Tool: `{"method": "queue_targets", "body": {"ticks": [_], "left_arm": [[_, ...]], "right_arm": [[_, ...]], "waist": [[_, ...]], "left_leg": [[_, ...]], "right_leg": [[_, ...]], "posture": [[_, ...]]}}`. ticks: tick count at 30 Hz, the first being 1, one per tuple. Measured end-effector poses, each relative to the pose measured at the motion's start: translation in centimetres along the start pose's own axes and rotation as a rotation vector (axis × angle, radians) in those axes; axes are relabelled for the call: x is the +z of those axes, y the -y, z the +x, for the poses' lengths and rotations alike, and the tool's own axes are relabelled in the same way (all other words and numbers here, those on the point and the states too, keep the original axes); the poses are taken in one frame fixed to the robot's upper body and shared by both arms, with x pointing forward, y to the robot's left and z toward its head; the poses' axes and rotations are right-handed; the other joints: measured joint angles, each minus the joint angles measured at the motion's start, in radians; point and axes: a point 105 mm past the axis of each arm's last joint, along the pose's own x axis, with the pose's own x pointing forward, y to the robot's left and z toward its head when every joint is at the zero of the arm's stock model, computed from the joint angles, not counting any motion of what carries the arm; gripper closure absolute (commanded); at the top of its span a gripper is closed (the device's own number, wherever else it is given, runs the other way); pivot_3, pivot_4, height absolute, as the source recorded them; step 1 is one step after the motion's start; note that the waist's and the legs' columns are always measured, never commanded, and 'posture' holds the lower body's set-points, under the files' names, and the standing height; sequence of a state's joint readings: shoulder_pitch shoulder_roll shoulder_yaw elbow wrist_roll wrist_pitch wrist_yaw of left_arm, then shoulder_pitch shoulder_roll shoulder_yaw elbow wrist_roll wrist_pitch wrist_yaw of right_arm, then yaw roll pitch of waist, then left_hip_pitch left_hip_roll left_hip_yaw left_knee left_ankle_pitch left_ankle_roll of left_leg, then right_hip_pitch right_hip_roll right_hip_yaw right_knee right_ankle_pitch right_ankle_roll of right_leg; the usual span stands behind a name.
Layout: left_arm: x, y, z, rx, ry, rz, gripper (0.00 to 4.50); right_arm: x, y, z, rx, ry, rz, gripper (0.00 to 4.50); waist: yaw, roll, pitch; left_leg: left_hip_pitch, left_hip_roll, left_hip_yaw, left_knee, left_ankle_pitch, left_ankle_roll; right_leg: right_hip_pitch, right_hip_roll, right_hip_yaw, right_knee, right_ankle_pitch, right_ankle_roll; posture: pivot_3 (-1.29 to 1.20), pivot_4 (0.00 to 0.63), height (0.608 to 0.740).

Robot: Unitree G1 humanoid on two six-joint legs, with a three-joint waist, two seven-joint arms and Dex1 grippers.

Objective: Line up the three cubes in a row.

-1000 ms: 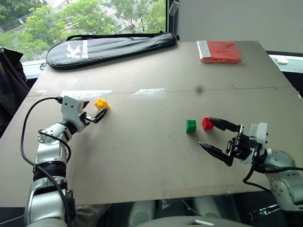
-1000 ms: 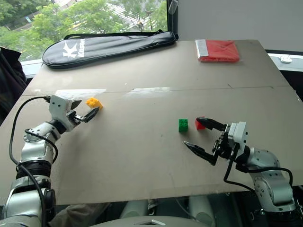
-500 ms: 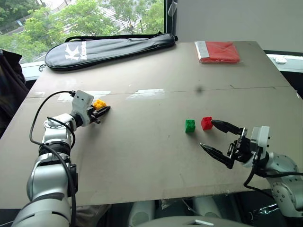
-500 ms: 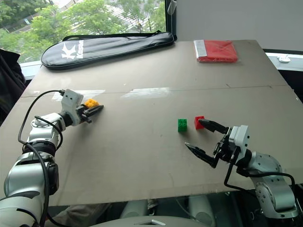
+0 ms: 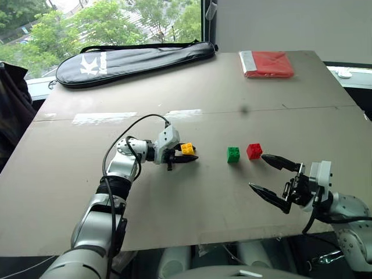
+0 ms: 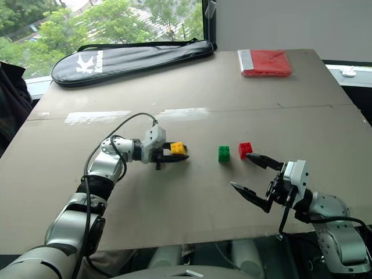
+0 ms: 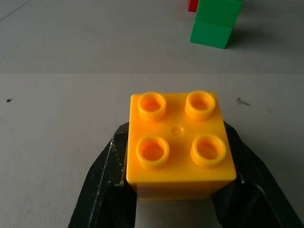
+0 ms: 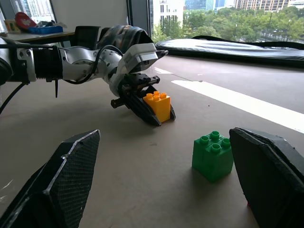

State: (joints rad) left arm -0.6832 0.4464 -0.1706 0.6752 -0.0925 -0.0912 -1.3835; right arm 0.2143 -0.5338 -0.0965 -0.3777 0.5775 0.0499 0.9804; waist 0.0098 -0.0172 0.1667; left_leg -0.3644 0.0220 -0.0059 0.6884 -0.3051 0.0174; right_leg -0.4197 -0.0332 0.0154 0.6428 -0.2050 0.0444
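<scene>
My left gripper point(image 5: 190, 154) is shut on the yellow cube point(image 5: 187, 149), holding it low over the table's middle, a short way left of the green cube point(image 5: 233, 154). In the left wrist view the yellow cube point(image 7: 178, 145) sits studs up between both black fingers point(image 7: 102, 180), with the green cube point(image 7: 213, 21) beyond it. The red cube point(image 5: 254, 151) stands just right of the green one, a small gap between them. My right gripper point(image 5: 256, 171) is open, near the front right, its upper fingertip just right of the red cube and touching nothing.
A black racket bag point(image 5: 133, 58) lies along the table's far left edge. A flat red packet point(image 5: 268, 64) rests at the far right corner. The grey-beige table point(image 5: 186, 221) has bare room in front of the cubes and to the left.
My left gripper closed on the yellow cube and carried it from the table's left side rightward to near the green cube. The right gripper stayed open and sank slightly.
</scene>
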Motion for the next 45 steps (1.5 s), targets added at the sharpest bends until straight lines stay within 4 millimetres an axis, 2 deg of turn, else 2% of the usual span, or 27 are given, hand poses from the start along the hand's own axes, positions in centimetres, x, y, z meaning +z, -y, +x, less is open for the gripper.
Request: {"method": "queue_targets", "body": {"ticks": [3, 8, 19, 20, 21, 25, 30, 33, 36, 39, 42, 45], "left_arm": [[0.7, 0.5, 1.7, -0.083, -0.006, 0.036, 3.15], [1.1, 0.0, 2.8, -0.124, -0.017, 0.059, 3.15], [1.3, 0.1, 3.9, -0.142, -0.007, 0.069, 3.15], [1.3, 0.1, 3.9, -0.144, -0.008, 0.068, 2.12], [1.3, 0.1, 4.0, -0.15, -0.007, 0.068, 1.81], [1.3, 0.5, 4.4, -0.176, -0.007, 0.072, 0.06], [1.3, 0.2, 4.2, -0.146, -0.016, 0.072, 0.06], [1.1, 0.0, 3.7, -0.123, -0.021, 0.08, 0.06], [0.6, -0.4, 2.2, -0.076, -0.029, 0.073, 0.06], [-0.1, -0.7, 0.4, -0.021, -0.03, 0.046, 0.06], [-1.3, -0.2, -2.5, 0.029, -0.036, 0.02, 0.06], [-2.1, 0.5, -4.5, 0.054, -0.053, 0.004, 0.06]], "right_arm": [[-0.2, 0.0, -0.2, 0.0, -0.005, -0.005, 0.0], [-0.4, -0.1, -0.3, -0.019, -0.005, -0.008, 0.0], [-0.6, -0.3, -0.6, -0.053, -0.002, -0.006, 0.0], [-0.6, -0.3, -0.6, -0.054, -0.001, -0.007, 0.0], [-0.6, -0.3, -0.6, -0.055, 0.0, -0.007, 0.0], [-0.5, -0.2, -0.6, -0.059, 0.003, -0.009, 0.0], [-0.5, -0.2, -0.5, -0.059, 0.004, -0.01, 0.0], [-0.5, -0.3, -0.5, -0.055, 0.005, -0.011, 0.0], [-0.5, -0.3, -0.5, -0.051, 0.006, -0.012, 0.0], [-0.5, -0.2, -0.5, -0.049, 0.006, -0.012, 0.0], [-0.5, -0.2, -0.4, -0.04, 0.006, -0.012, 0.0], [-0.7, 0.0, -0.4, -0.036, 0.002, -0.008, 0.0]], "waist": [[0.002, 0.0, 0.0], [0.002, 0.0, 0.0], [0.005, -0.001, 0.0], [0.005, -0.001, 0.0], [0.005, -0.001, 0.0], [0.005, -0.001, 0.0], [0.002, -0.001, 0.0], [-0.004, -0.001, 0.0], [-0.019, -0.001, 0.0], [-0.027, -0.001, 0.0], [-0.032, -0.001, 0.0], [-0.03, -0.001, 0.0]], "left_leg": [[0.0, 0.0, 0.0, 0.0, 0.0, 0.0], [-0.001, 0.0, 0.0, 0.0, 0.0, 0.0], [-0.001, -0.001, 0.0, 0.001, 0.0, 0.0], [-0.001, -0.001, 0.0, 0.001, 0.0, 0.0], [-0.001, -0.001, 0.0, 0.001, 0.0, 0.0], [0.001, -0.001, 0.0, 0.001, 0.0, 0.0], [0.003, -0.001, -0.001, 0.003, 0.0, 0.0], [0.003, 0.0, -0.001, 0.003, 0.0, 0.0], [0.003, 0.001, -0.002, 0.002, 0.0, 0.0], [0.003, 0.001, -0.002, 0.001, 0.0, 0.0], [0.003, 0.002, -0.001, -0.001, 0.0, 0.0], [0.004, 0.003, -0.001, -0.001, 0.0, 0.0]], "right_leg": [[0.0, 0.0, 0.0, 0.0, -0.001, 0.0], [0.0, 0.0, 0.0, 0.0, -0.001, 0.0], [0.0, -0.001, 0.0, 0.0, -0.002, -0.001], [0.0, -0.001, 0.0, 0.0, -0.001, -0.001], [0.0, -0.001, 0.0, 0.0, -0.002, -0.001], [0.003, -0.001, 0.0, 0.0, -0.002, -0.002], [0.005, 0.0, 0.001, 0.0, -0.002, -0.002], [0.005, 0.001, 0.001, 0.001, -0.002, -0.003], [0.004, 0.002, 0.001, 0.001, -0.002, -0.003], [0.003, 0.002, 0.001, 0.001, -0.001, -0.001], [0.002, 0.003, 0.001, 0.001, -0.001, -0.001], [0.002, 0.003, 0.001, 0.001, -0.002, -0.002]], "posture": [[0.0, 0.15, 0.707], [0.0, 0.15, 0.707], [0.0, 0.15, 0.707], [0.0, 0.15, 0.707], [0.0, 0.15, 0.707], [0.0, 0.15, 0.707], [0.0, 0.15, 0.707], [0.0, 0.15, 0.707], [0.0, 0.15, 0.707], [0.0, 0.15, 0.707], [0.0, 0.15, 0.707], [0.0, 0.15, 0.707]]}}
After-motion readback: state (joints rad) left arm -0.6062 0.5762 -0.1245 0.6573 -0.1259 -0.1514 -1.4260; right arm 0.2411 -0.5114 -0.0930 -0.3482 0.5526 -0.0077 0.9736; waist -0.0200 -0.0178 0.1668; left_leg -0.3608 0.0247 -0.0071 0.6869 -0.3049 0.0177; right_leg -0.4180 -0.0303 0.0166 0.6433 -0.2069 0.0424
